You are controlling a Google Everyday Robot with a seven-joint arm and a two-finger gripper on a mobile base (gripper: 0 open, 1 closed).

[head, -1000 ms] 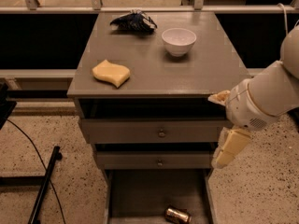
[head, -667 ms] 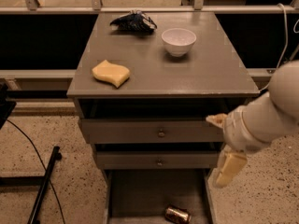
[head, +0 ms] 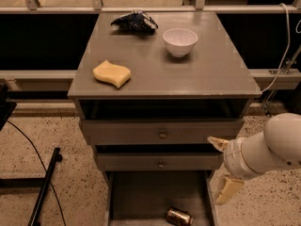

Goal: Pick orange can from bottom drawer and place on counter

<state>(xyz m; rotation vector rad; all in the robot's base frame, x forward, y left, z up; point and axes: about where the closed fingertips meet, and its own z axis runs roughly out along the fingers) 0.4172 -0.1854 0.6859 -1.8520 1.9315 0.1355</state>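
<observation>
The orange can [head: 179,216] lies on its side on the floor of the open bottom drawer [head: 136,197], near its front right. The counter [head: 188,72] is the grey cabinet top above. My gripper [head: 222,166] hangs at the right of the cabinet, level with the lower knobbed drawer, above and to the right of the can. Its two pale fingers [head: 228,189] stand apart, open and empty. The white arm runs off to the right edge.
On the counter lie a yellow wavy sponge [head: 112,73], a white bowl [head: 179,41] and a dark crumpled bag [head: 135,21]. Two shallower drawers with brass knobs [head: 162,135] are shut. A black stand and cable [head: 42,187] lie on the speckled floor at left.
My gripper and arm have moved down, from beside the upper drawers toward the bottom drawer's right side. The can has not moved.
</observation>
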